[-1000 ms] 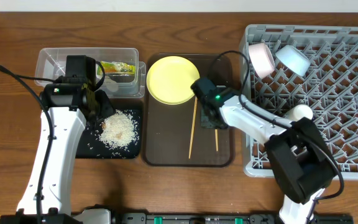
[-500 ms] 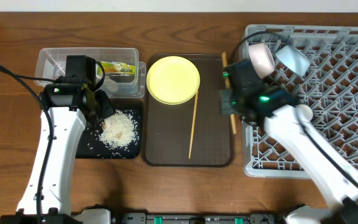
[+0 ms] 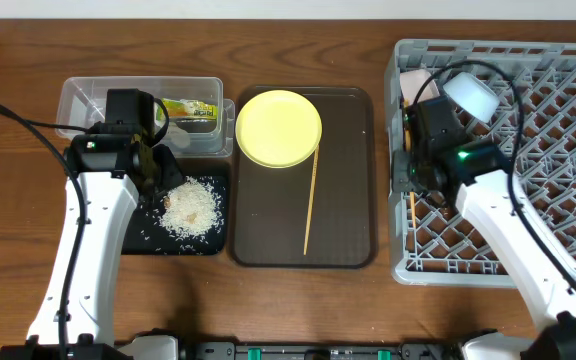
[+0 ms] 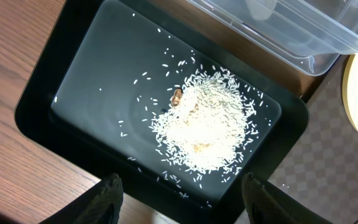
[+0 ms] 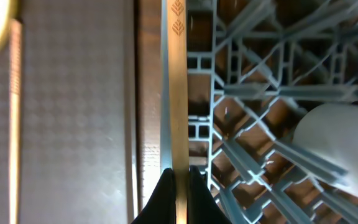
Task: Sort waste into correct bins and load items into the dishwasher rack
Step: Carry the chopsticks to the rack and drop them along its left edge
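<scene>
My right gripper (image 3: 413, 168) (image 5: 180, 177) is shut on one wooden chopstick (image 5: 178, 93) and holds it along the left edge of the grey dishwasher rack (image 3: 558, 150). The other chopstick (image 3: 310, 205) lies on the brown tray beside the yellow plate (image 3: 279, 127). A light blue bowl (image 3: 471, 95) and a white bowl (image 3: 415, 80) stand in the rack's far left corner. My left gripper (image 3: 156, 168) (image 4: 182, 199) is open and empty above the black tray (image 3: 138, 238), which holds the rice heap (image 3: 192, 207). The snack wrapper (image 3: 190, 109) lies in the clear tub (image 3: 83, 100). I cannot make out the tissue or the cup.
The dark brown serving tray (image 3: 348, 230) lies in the middle between the bins and the rack. A white rounded dish (image 5: 334, 143) shows among the rack's pegs in the right wrist view. Loose rice grains are scattered over the black tray (image 4: 92, 81).
My right gripper has carried the chopstick from the brown tray rightward to the rack's left edge. The left arm has not moved.
</scene>
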`<control>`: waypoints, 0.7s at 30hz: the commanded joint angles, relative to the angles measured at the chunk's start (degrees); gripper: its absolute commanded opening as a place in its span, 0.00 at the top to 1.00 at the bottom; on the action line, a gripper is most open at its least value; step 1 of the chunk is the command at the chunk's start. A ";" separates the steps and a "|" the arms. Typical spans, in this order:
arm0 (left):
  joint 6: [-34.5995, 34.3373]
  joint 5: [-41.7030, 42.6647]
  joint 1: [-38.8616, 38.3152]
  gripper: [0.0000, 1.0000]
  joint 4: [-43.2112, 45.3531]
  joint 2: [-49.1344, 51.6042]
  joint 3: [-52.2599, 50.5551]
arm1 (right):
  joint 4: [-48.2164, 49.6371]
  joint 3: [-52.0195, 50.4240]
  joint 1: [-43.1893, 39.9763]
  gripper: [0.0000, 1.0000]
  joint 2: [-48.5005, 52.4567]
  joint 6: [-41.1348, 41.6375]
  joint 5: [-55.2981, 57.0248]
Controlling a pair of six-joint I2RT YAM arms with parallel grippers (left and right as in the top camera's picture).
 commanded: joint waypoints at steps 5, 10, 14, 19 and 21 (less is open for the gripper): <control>-0.33 -0.11 0.24 0.36 -0.20 -0.44 0.33 | 1.22 -2.27 -0.92 0.99 1.84 0.85 1.05; -0.33 -0.11 0.24 0.36 -0.20 -0.44 0.33 | 1.62 -2.27 -0.92 0.98 1.84 0.90 1.07; -0.33 -0.11 0.24 0.36 -0.20 -0.44 0.33 | 1.64 -2.27 -0.92 0.90 1.84 0.92 1.33; -0.33 -0.11 0.24 0.36 -0.20 -0.44 0.33 | 1.77 -2.23 -0.92 0.72 1.81 0.87 3.13; -0.33 -0.11 0.24 0.36 -0.20 -0.44 0.33 | 2.16 -2.21 -0.92 0.72 1.66 0.72 3.96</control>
